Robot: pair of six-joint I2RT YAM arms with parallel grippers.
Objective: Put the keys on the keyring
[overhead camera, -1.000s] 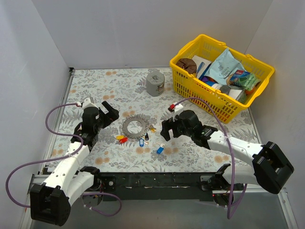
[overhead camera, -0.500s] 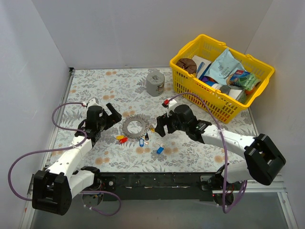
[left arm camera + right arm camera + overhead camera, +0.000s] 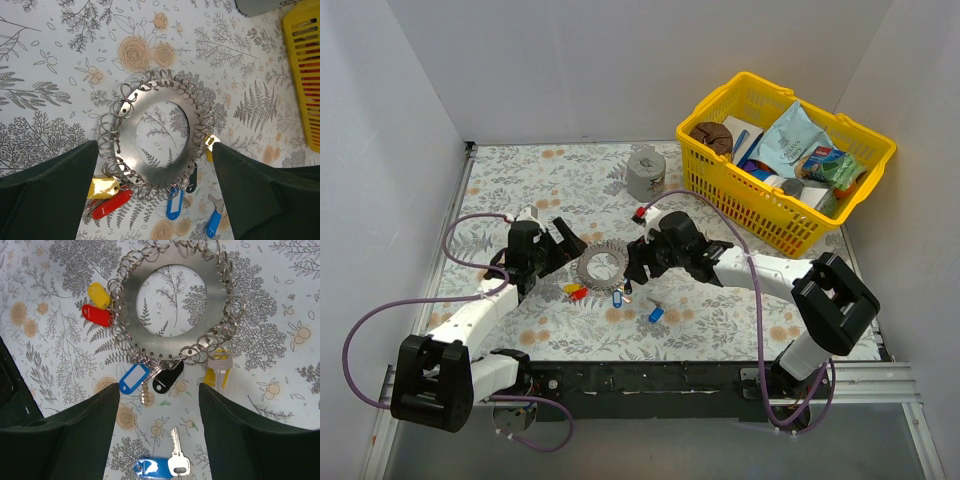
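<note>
The keyring [image 3: 600,266] lies flat on the desk [image 3: 520,180] at the centre of the top view, between the two arms. The left fingers [image 3: 50,195] and right fingers [image 3: 250,440] are spread wide with nothing between them. The wrist views best show the wire loops along the keyring's rim. The right wrist view shows the keys [image 3: 134,379], tagged yellow, red, blue and black, touching those loops. A loose blue key [image 3: 160,466] lies apart at bottom centre. Only the top view shows the whole yellow basket [image 3: 720,195], at the upper right.

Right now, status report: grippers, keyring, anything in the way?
Left gripper open, right gripper open, flanking the keyring. One blue key lies loose, apart from it. Nothing blocking.
</note>
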